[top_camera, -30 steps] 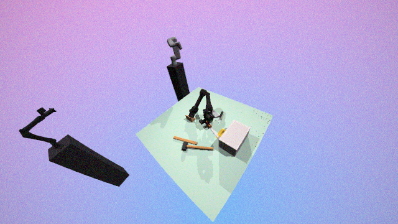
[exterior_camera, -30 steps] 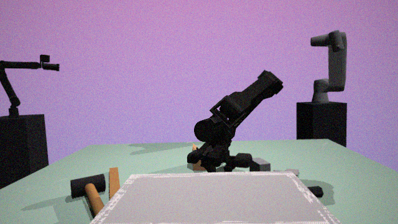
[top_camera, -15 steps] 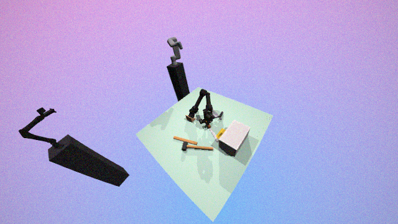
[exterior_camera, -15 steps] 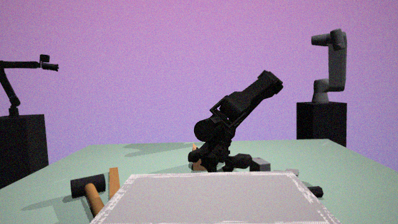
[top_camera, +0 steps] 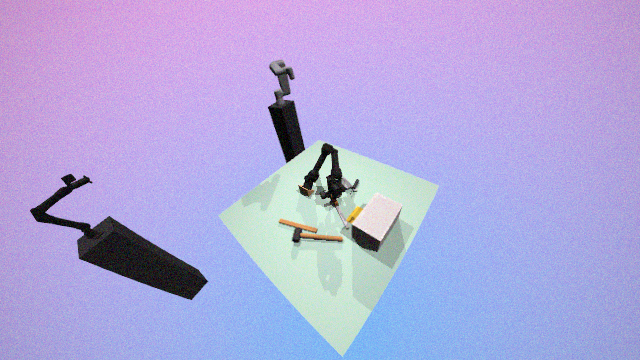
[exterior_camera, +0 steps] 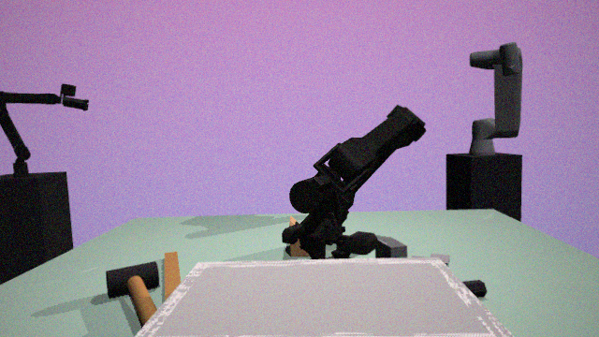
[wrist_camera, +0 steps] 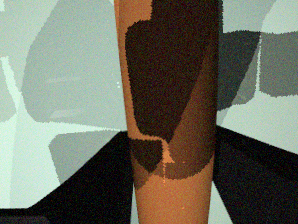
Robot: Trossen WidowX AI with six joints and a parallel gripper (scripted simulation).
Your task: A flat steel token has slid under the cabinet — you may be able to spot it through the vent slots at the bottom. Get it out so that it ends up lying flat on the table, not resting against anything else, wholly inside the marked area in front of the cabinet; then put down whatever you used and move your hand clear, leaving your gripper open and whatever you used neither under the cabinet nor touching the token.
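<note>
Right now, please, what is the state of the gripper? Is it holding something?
Gripper: closed on the orange-brown handle of a tool, one jaw on each side.

The pale green worktop carries a white-topped cabinet and a black-headed mallet, both near the end effector.

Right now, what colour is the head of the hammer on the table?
Black; the exterior view shows it best.
</note>
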